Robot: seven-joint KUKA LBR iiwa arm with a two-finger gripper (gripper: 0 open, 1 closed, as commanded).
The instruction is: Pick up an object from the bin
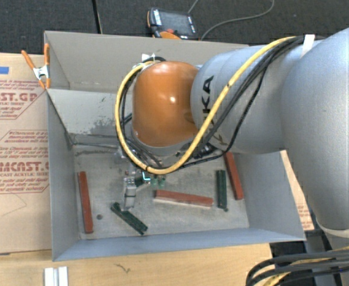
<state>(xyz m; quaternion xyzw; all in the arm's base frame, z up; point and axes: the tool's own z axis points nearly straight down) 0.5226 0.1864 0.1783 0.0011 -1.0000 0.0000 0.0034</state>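
Flanking the claw (129, 196): dark green stick (130, 218), red-brown bar (183, 199)

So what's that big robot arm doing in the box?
The robot arm is reaching down into the grey bin. Its gripper is low, right by one end of a dark green stick near the front. That stick is lying on the floor, so it's not picked up yet. Other sticks lie flat too: a reddish-brown stick on the left, another reddish one in the middle, and a green and red pair on the right.
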